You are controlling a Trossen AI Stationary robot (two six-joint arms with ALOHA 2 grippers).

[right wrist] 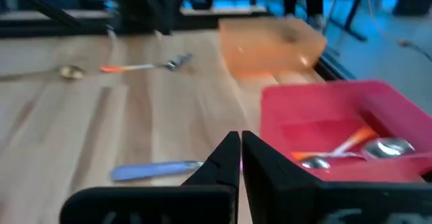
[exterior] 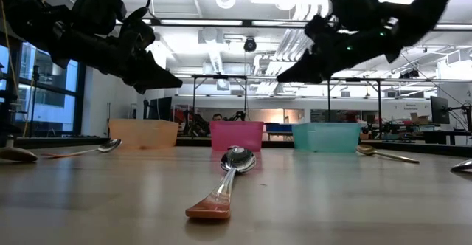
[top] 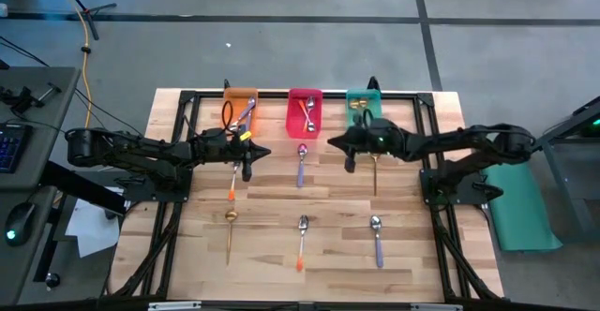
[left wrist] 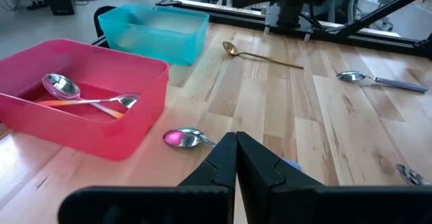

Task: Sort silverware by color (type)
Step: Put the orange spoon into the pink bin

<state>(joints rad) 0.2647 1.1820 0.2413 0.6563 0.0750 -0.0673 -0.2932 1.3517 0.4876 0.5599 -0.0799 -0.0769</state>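
Note:
Spoons lie loose on the table. A purple-handled one (top: 301, 164) is near the pink bin (top: 305, 111). An orange-handled one (top: 232, 182), a gold one (top: 375, 172), a second gold one (top: 230, 231), an orange-handled one (top: 302, 242) and a purple-handled one (top: 377, 240) are farther out. The pink bin holds two orange-handled spoons (left wrist: 84, 97). The orange bin (top: 240, 107) holds two purple-handled spoons (top: 247, 112). The green bin (top: 363, 105) holds gold ones. My left gripper (top: 266, 152) is shut and hovers left of the pink bin. My right gripper (top: 331, 142) is shut and hovers right of it.
A black metal frame (top: 281, 94) runs along the table's edges behind the bins. Both arms hang well above the tabletop in the low view. Bare wood lies between the two rows of loose spoons.

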